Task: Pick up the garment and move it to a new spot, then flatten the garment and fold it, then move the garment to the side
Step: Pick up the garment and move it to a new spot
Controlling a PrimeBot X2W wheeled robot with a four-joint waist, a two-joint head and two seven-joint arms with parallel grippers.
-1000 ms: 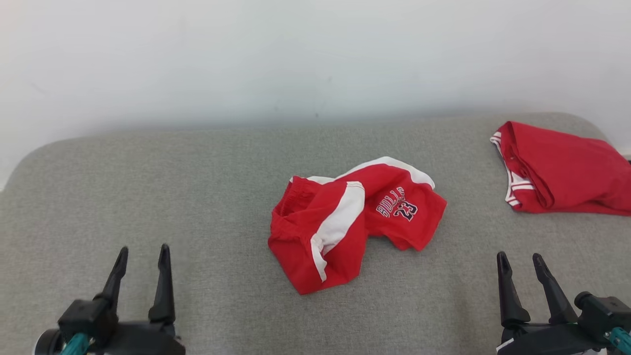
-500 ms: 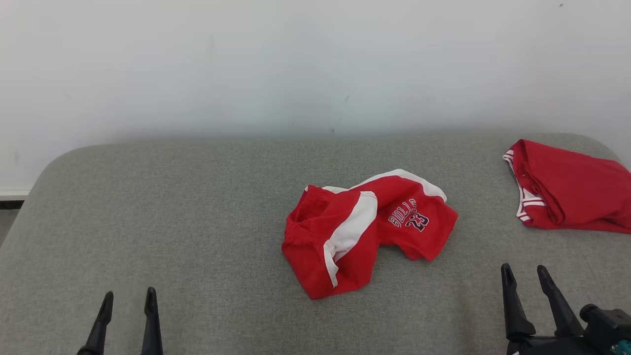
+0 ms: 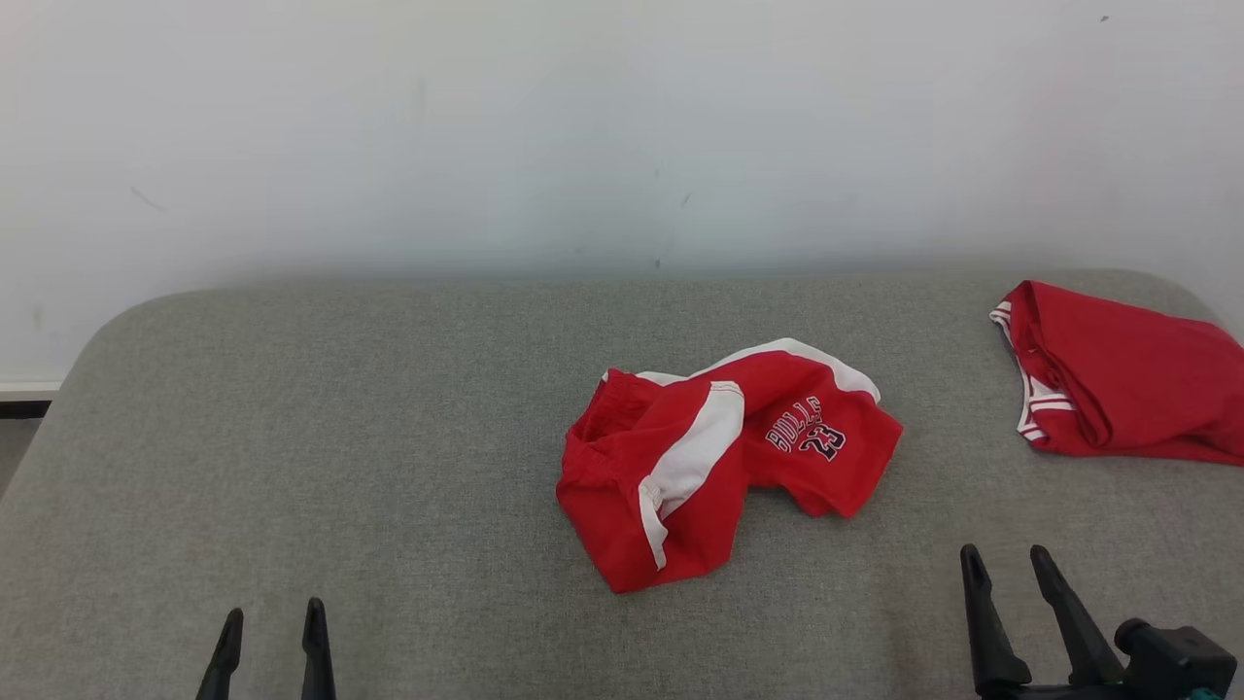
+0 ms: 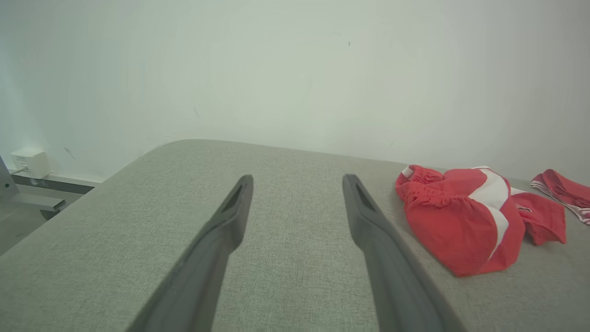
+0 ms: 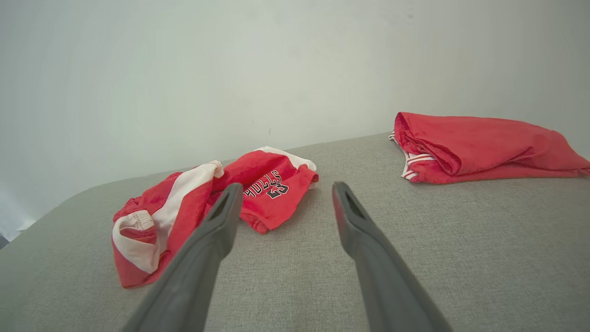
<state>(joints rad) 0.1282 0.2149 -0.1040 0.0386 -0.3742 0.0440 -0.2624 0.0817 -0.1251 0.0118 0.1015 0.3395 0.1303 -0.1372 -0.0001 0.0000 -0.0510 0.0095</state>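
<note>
Crumpled red-and-white shorts (image 3: pixel 724 457) lie near the middle of the grey padded surface (image 3: pixel 340 437), with a second red garment (image 3: pixel 1127 389) at the far right by the white wall (image 3: pixel 583 126), as the left gripper (image 3: pixel 273 611) and right gripper (image 3: pixel 1004 551) hover at the near edge, both spread wide and holding nothing.

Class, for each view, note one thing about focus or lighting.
Head view: soft even light, shorts sharp, thin shadow beneath. Left wrist view: left end effector blurred close up. Right wrist view: right end effector likewise soft, shorts' lettering readable.
</note>
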